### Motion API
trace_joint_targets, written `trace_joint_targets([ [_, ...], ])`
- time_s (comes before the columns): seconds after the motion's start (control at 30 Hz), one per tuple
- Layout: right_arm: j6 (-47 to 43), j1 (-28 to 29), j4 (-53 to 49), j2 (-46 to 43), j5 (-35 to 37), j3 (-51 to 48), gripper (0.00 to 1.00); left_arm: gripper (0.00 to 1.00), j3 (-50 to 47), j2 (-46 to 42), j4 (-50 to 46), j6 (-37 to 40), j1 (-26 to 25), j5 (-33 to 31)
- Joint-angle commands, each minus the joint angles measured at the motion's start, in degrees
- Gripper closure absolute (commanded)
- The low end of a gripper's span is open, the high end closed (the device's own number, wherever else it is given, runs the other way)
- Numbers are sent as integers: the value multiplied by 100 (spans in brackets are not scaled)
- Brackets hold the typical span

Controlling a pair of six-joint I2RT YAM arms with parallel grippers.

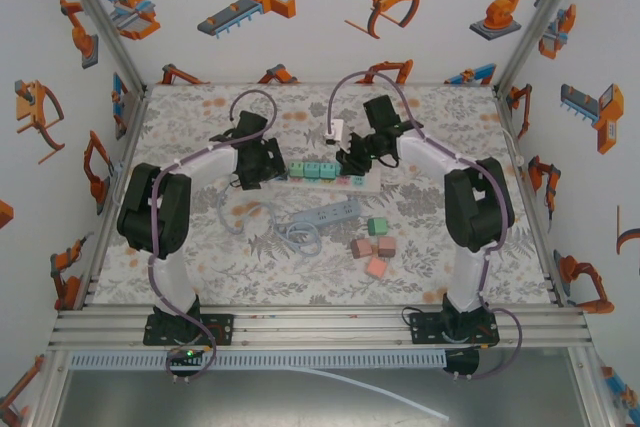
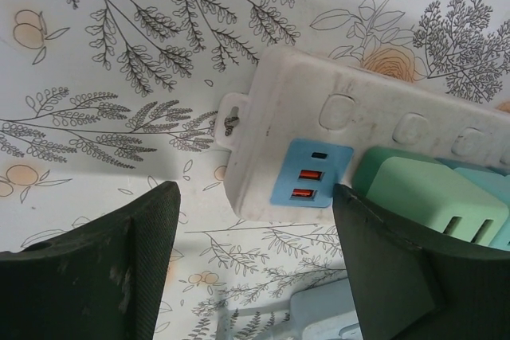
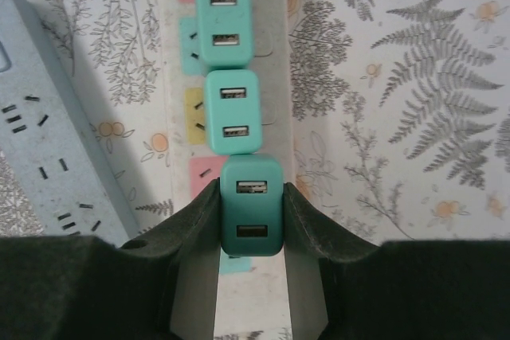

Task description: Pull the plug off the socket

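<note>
The right gripper point(image 3: 251, 189) squeezes the last plug point(image 3: 252, 216) in the row on the strip point(image 3: 272, 117), which runs straight away from it. The left gripper point(image 2: 255, 197) sits open around the strip's far end.

Two power strips point(image 1: 370, 185) point(image 1: 335, 212); four plugs point(image 1: 312, 169) seated; four loose (one green point(image 1: 377, 226), three pink point(image 1: 376, 267)).

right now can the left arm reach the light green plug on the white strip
Probably yes: the left gripper is open over the white strip, the light green plug beside one finger.
</note>
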Motion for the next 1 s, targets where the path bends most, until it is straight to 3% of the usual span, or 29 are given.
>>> trace_joint_targets([
  [0.0,-43,135,-93,-112,79,101,100,29,-86,408,-599,135,-109,-285],
  [0.2,93,133,30,-254,-135,0,100,29,-145,252,-510,92,-93,-269],
  [0.37,769,133,617,-520,-246,-166,100,28,-138,54,-466,193,-102,-302],
  [0.7,3422,133,2781,-1573,47,-1246,100,28,-224,-715,-219,481,-106,-341],
  [0.97,5040,104,3266,-2567,706,-1882,100,28,-387,-1392,301,1147,-137,333],
])
